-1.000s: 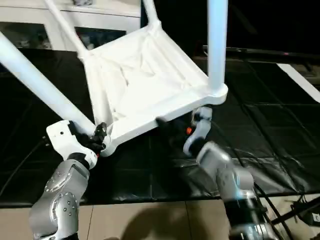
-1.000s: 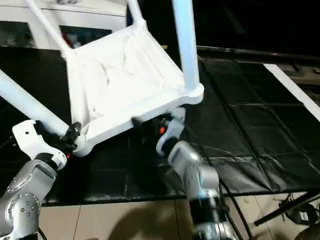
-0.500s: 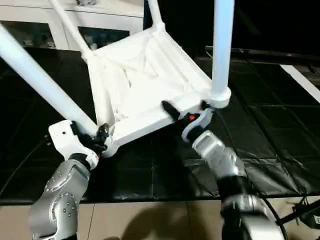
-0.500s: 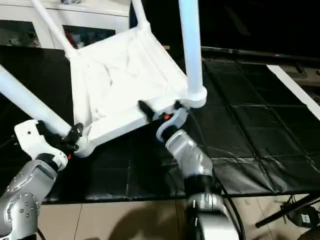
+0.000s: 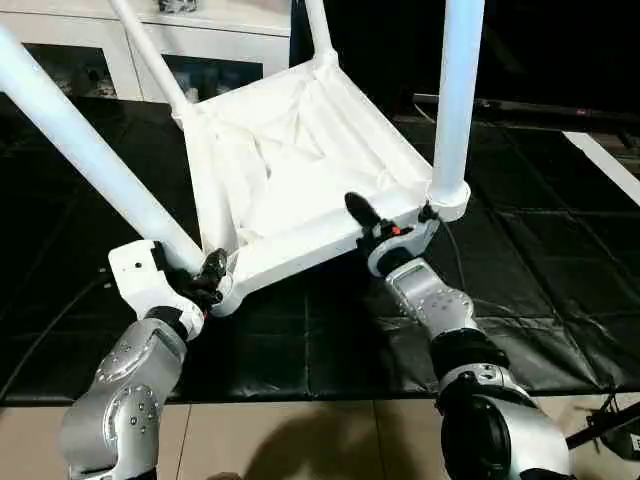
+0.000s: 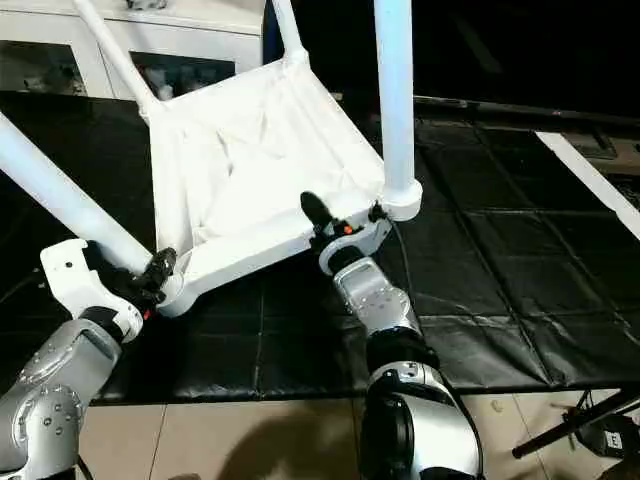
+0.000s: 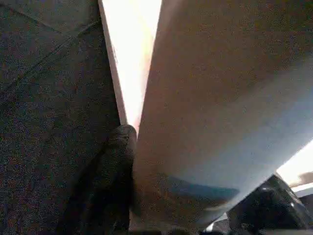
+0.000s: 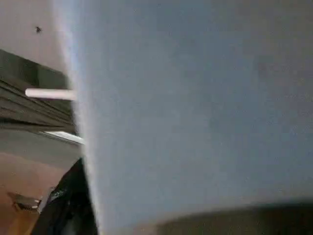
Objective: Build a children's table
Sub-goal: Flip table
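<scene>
Right gripper point(image 5: 385, 225) rising from below onto near rim of upturned table top point(image 5: 300, 160), jaws narrowing around it (grip unconfirmed). Left gripper point(image 5: 208, 275) clamping leg just above corner socket. Table held tilted over black mat point(image 5: 520, 260), four legs in, probably nearing flip.

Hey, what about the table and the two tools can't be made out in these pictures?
- Table legs' far ends: cut off by the head views' top edge.
- Table top's flat side: faces away, hidden by the ribbed underside.
- Right tool: one finger lies over the rim; the rim hides the other.
- Left tool: the leg blocks the left wrist view.
</scene>
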